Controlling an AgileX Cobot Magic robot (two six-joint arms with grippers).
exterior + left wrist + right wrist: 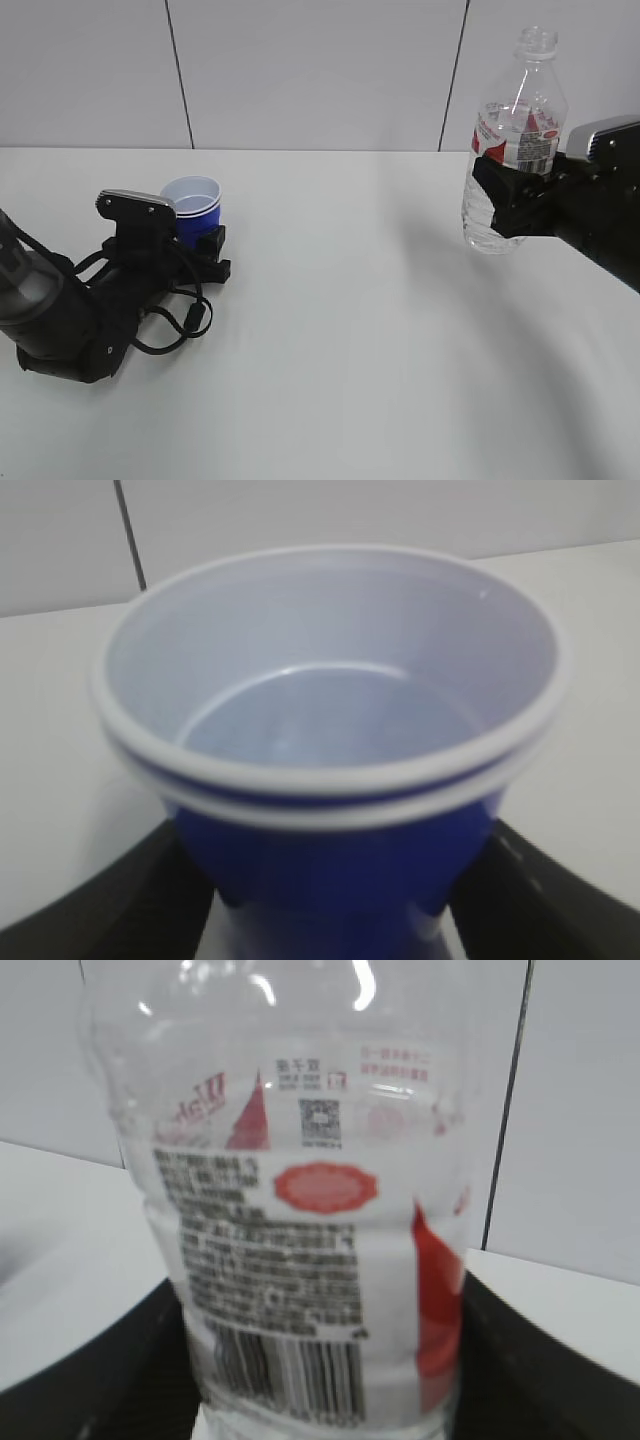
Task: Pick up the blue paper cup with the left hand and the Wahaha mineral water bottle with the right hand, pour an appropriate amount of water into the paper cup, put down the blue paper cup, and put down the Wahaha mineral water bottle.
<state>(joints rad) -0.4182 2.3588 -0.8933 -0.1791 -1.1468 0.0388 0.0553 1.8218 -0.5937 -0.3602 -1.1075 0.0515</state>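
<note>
Exterior view shows my right hand clamped on the Wahaha mineral water bottle, lifted clear of the white table, upright, cap off, near the right border. My left hand has its fingers around the blue paper cup, low at the left; whether the cup rests on the table I cannot tell. The cup has water in it in my left wrist view, so I judge pouring is done and both put-downs remain. Open table lies between us; the two are well apart.
</note>
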